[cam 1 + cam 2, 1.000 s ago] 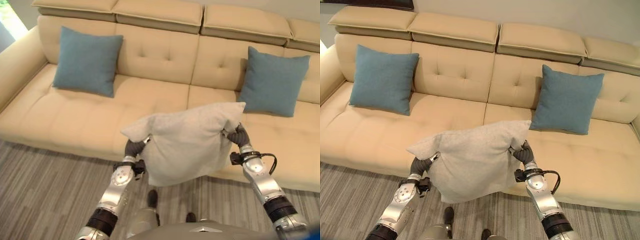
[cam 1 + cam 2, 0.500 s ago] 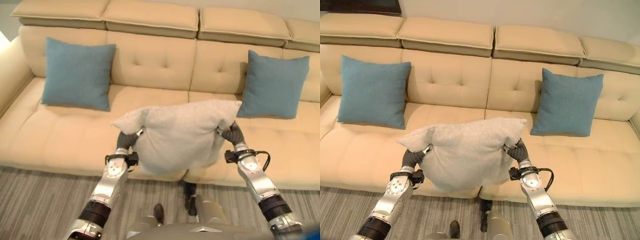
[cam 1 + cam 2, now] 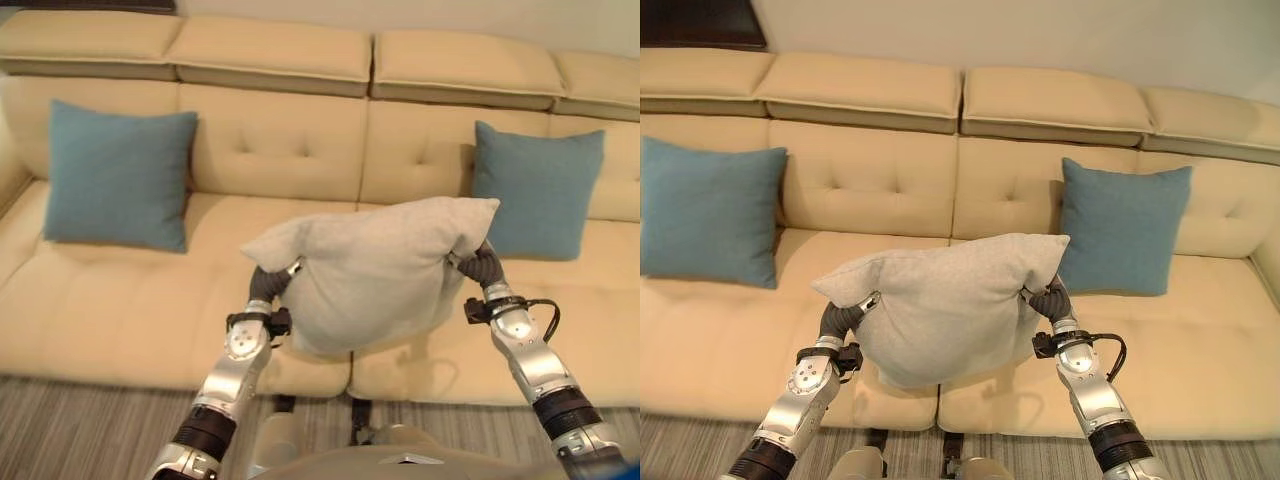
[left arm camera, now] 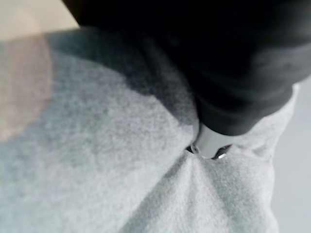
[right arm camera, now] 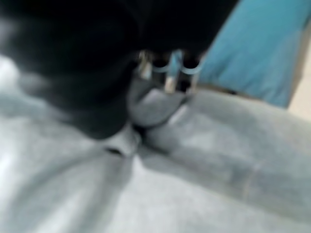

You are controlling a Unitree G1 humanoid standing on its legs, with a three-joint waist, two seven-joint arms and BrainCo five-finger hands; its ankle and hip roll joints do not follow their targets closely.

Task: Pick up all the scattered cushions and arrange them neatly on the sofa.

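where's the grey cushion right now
The grey cushion hangs in the eye views' centre, held between the left hand and right hand above the sofa seat, between the two blue cushions.

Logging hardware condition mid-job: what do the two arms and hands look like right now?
Both arms are silver-grey metal with a black band near the elbow. The left hand and right hand have dark ribbed covers over wrist and back. A black module sits at each wrist. Silver fingers show in the right wrist view.
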